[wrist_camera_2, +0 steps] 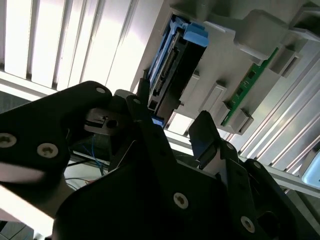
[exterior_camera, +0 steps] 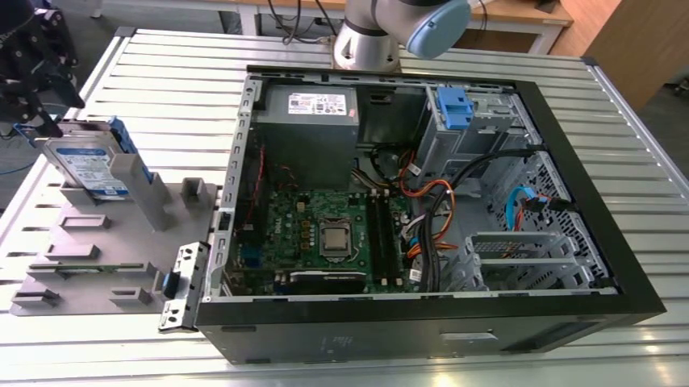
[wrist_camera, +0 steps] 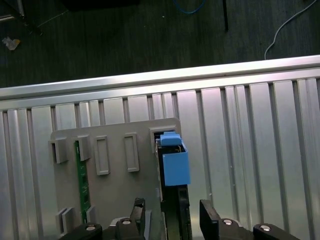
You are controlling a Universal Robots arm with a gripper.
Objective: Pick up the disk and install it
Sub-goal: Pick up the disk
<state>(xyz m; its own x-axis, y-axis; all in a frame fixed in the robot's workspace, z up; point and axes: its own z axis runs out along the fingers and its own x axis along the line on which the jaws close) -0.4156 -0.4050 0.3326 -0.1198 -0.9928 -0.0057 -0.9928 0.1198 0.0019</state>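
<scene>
Plainly, in the first wrist view the gripper (wrist_camera: 173,214) is held spread open, its fingers (wrist_camera: 209,216) set on either side of the disk (wrist_camera: 175,167) with a gap left on each side; the disk is stood on edge in a slot of the grey holder (wrist_camera: 115,185); the holder is laid on the slatted tabletop (wrist_camera: 250,150); an open computer case (exterior_camera: 603,242) is set just beside the holder, toward the exterior view's right.
</scene>
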